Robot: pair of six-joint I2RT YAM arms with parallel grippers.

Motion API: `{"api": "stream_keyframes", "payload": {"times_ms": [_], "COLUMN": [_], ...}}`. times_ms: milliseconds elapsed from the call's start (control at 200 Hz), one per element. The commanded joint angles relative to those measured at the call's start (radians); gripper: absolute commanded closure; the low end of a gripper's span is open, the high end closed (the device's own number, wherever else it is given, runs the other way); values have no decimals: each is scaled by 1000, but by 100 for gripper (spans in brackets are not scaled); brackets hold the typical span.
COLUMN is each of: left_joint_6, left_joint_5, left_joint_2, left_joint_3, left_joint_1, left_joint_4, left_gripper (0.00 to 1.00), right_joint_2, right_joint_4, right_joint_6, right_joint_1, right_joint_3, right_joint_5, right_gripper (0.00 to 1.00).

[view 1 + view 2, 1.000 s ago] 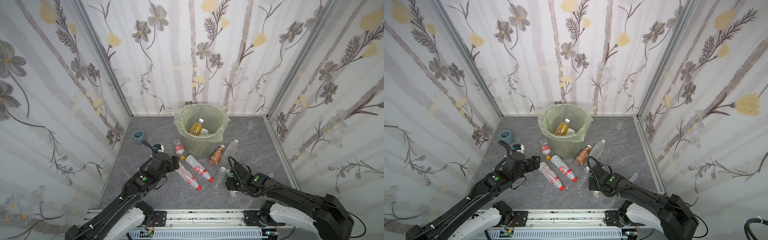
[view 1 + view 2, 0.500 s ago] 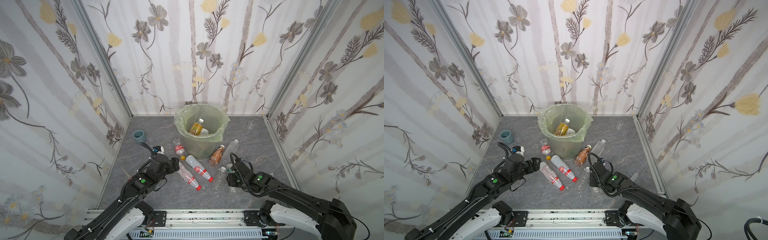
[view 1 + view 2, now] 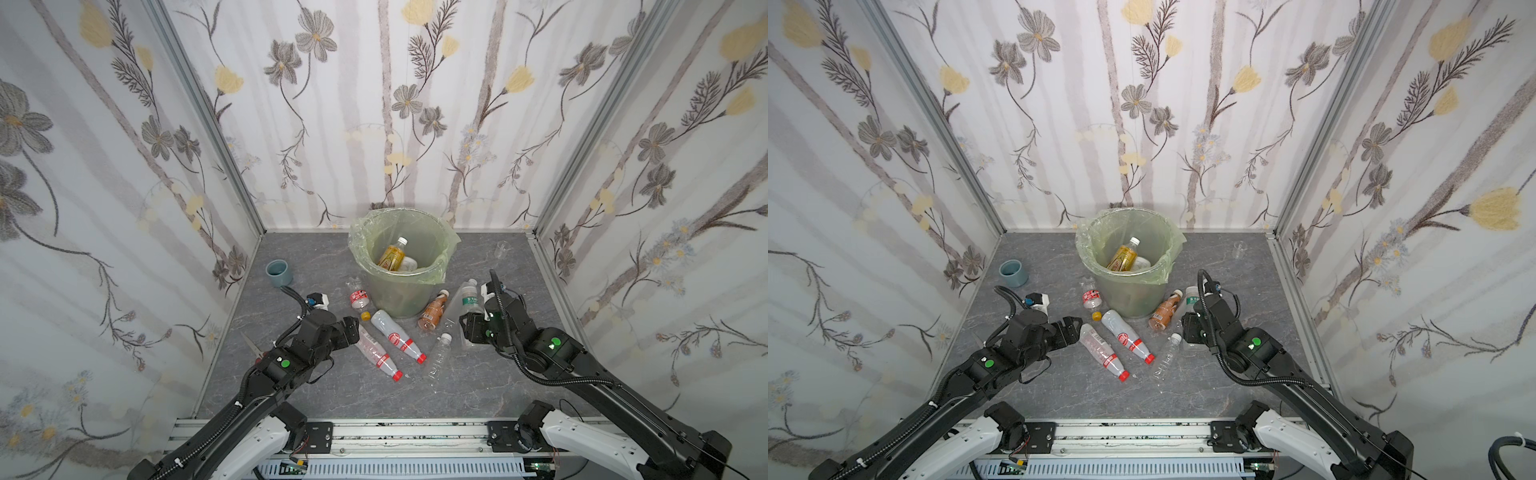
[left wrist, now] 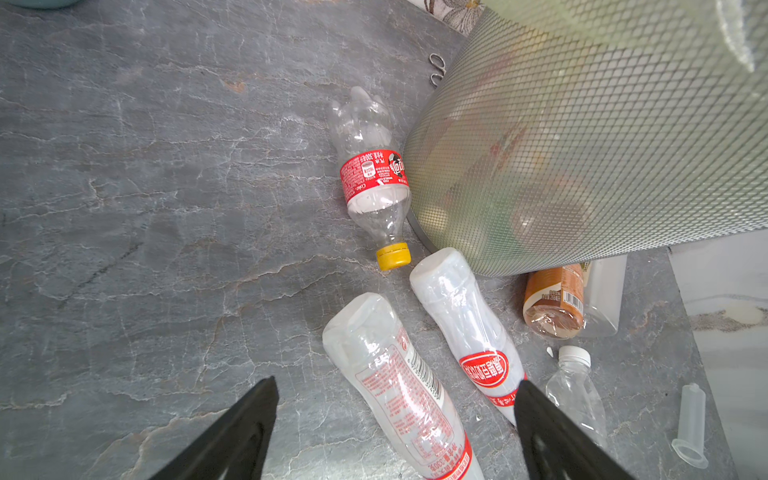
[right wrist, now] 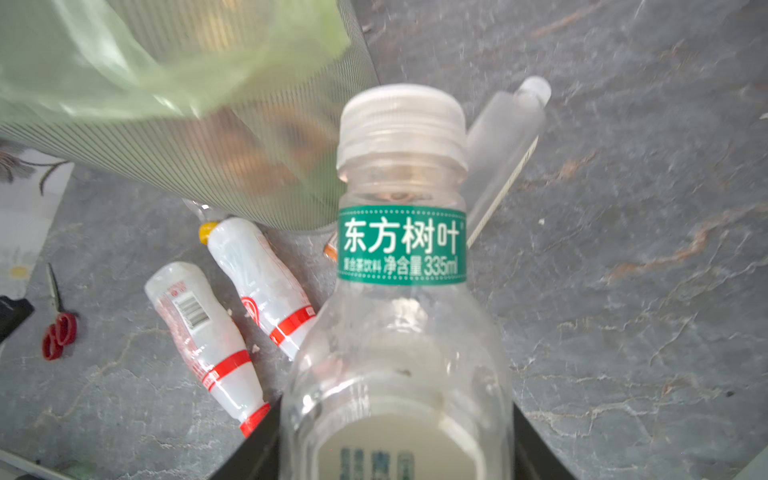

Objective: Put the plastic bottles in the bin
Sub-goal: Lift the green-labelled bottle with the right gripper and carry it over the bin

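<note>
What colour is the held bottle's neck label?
The neck label is green; clearest in the right wrist view.

From my right wrist, the green-labelled bottle [image 5: 401, 291] clamped in my right gripper [image 5: 395, 449] runs off the edge at its base — its lower label a blur. It covers nearly all of the brown bottle [image 5: 329, 250] at the foot of the bin [image 5: 208, 166] — only an orange sliver shows. The bin's contents are smears behind its wall. From my left wrist, the red-labelled bottle [image 4: 399, 386] farthest from the bin loses its cap end to the edge, and the frosted bottle [image 4: 602, 299] sits half behind the brown one. In a top view the beaker [image 3: 502, 248], off to the bin's right, is too small to read.
</note>
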Motion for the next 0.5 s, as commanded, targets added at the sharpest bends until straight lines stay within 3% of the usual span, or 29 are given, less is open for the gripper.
{"api": "stream_keyframes", "payload": {"times_ms": [0, 275, 495], "left_joint_6": [-9, -12, -8], "left_joint_5": [6, 12, 27], "left_joint_2": [0, -30, -63], "left_joint_3": [-4, -22, -40], "left_joint_1": [1, 1, 1], "left_joint_4": [8, 8, 7], "left_gripper": [9, 9, 10], "right_joint_2": [26, 188, 304], "right_joint_4": [14, 57, 147], "right_joint_6": [-122, -341, -513], "right_joint_1": [-26, -41, -46], "right_joint_3": [99, 437, 583], "right_joint_5": [-11, 14, -48], "right_gripper": [43, 45, 45]}}
